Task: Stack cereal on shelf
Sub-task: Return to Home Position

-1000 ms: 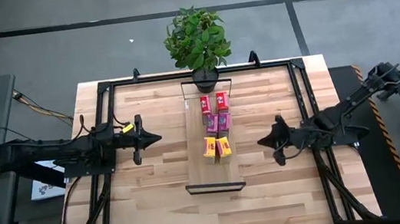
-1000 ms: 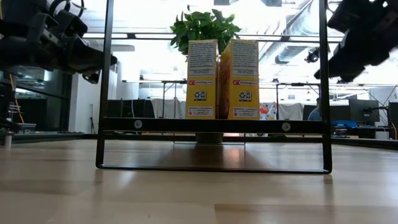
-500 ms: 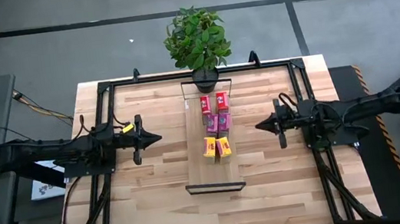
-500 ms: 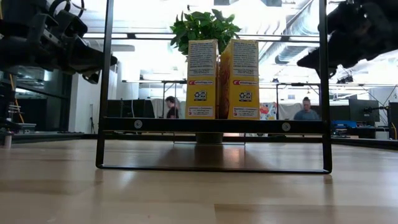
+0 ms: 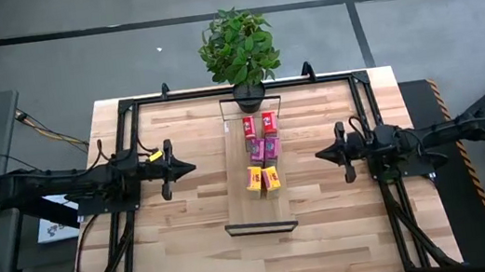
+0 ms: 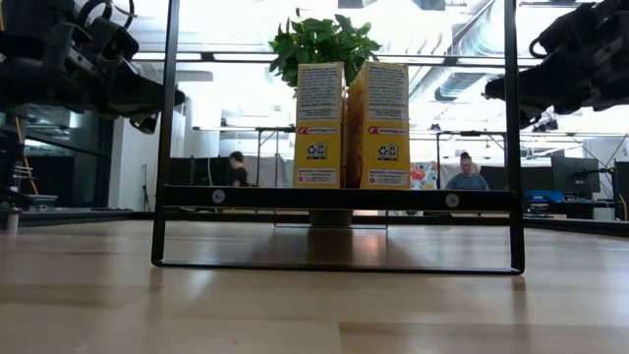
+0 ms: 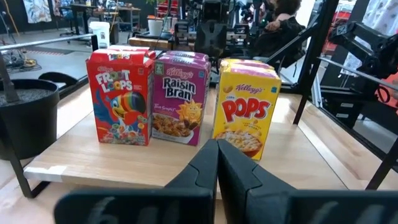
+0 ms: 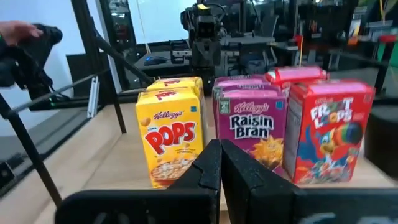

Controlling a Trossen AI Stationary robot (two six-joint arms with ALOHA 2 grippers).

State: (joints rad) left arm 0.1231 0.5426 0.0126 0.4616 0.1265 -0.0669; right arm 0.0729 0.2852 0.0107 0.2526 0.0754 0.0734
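Six cereal boxes stand upright on their bases on the light-wood shelf [image 5: 259, 204] at the table's middle: two red [image 5: 258, 122], two magenta [image 5: 263, 147], two yellow [image 5: 263, 178]. The left wrist view shows red [image 7: 121, 96], magenta [image 7: 179, 99] and yellow [image 7: 244, 109] fronts; the right wrist view shows them too [image 8: 171, 146]. My left gripper [image 5: 192, 169] hangs shut and empty left of the shelf. My right gripper [image 5: 318, 155] hangs shut and empty right of it.
A potted plant [image 5: 241, 52] stands at the shelf's far end. A black metal frame [image 5: 126, 109] runs around the tabletop. The shelf's near end frame [image 6: 339, 265] stands on the wood. People move in the room behind [image 6: 464, 172].
My right gripper has swung from a spot nearer the table's near edge toward the far edge, straightened level with the yellow boxes, then drawn slightly toward the table's right edge. The boxes and my left arm have kept still.
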